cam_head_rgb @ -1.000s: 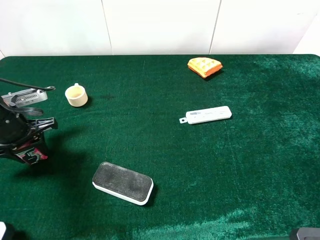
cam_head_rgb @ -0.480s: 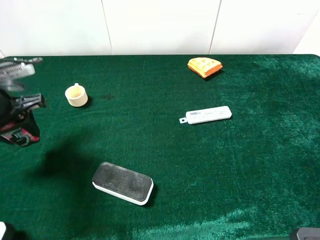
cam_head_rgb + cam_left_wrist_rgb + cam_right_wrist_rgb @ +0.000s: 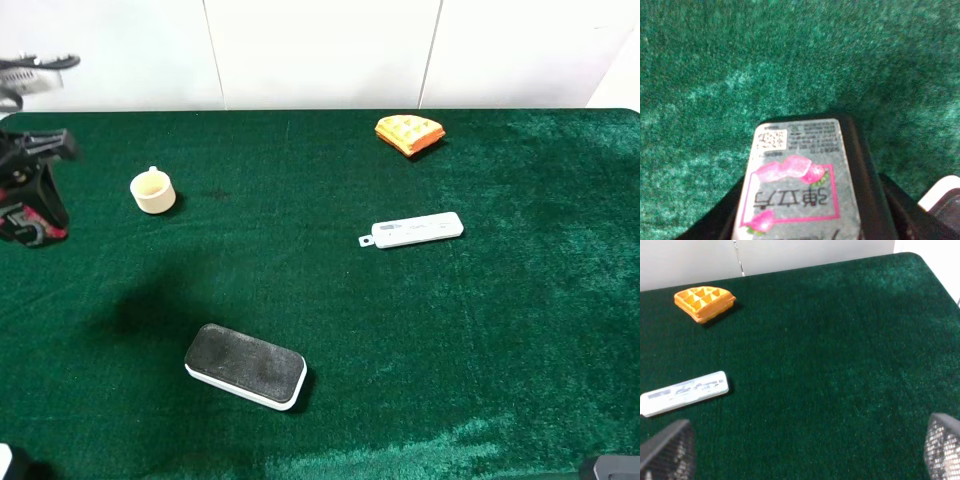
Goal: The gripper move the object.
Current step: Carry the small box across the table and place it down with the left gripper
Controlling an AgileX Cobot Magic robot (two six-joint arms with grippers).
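The object (image 3: 30, 228) is a small dark box with a red-pink base and a large "5" on its side. It hangs above the green cloth at the far left, left of the cream cup, with its shadow (image 3: 150, 312) cast well apart on the cloth. My left gripper (image 3: 28, 190) is shut on it from above. In the left wrist view the box's silver-grey top (image 3: 799, 185) with pink print sits between the black fingers (image 3: 902, 207). My right gripper (image 3: 802, 450) is open and empty, its mesh fingertips (image 3: 667, 452) spread wide over bare cloth.
A cream cup (image 3: 153, 190) stands at the back left. A black-and-white oblong speaker (image 3: 246, 366) lies near the front. A white remote-like stick (image 3: 415, 230) lies mid-table and also shows in the right wrist view (image 3: 684, 392). An orange waffle (image 3: 410, 133) lies at the back.
My left gripper has carried the box up and toward the back left edge. Its shadow has separated from it on the cloth. Nothing else has moved.
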